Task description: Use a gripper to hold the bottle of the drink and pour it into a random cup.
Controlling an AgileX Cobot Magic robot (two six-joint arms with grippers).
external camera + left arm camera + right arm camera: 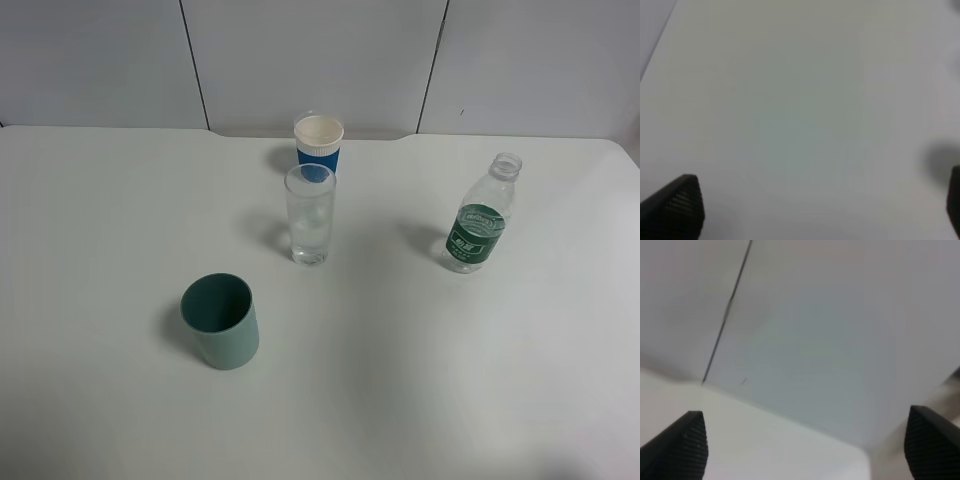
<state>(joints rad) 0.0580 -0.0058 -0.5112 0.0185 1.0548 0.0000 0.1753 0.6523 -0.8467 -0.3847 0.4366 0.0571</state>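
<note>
Bottle (478,217) stands uncapped — well right of the cup (310,214) — untouched.

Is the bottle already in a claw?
No, the bottle stands upright on the table, with no claw touching it.

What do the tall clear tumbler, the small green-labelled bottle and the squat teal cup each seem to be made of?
Tall clear tumbler: probably glass, transparent with a thick base.
Small green-labelled bottle: likely thin clear plastic with ribbed shoulders.
Squat teal cup: opaque and matte, perhaps plastic or ceramic.
</note>
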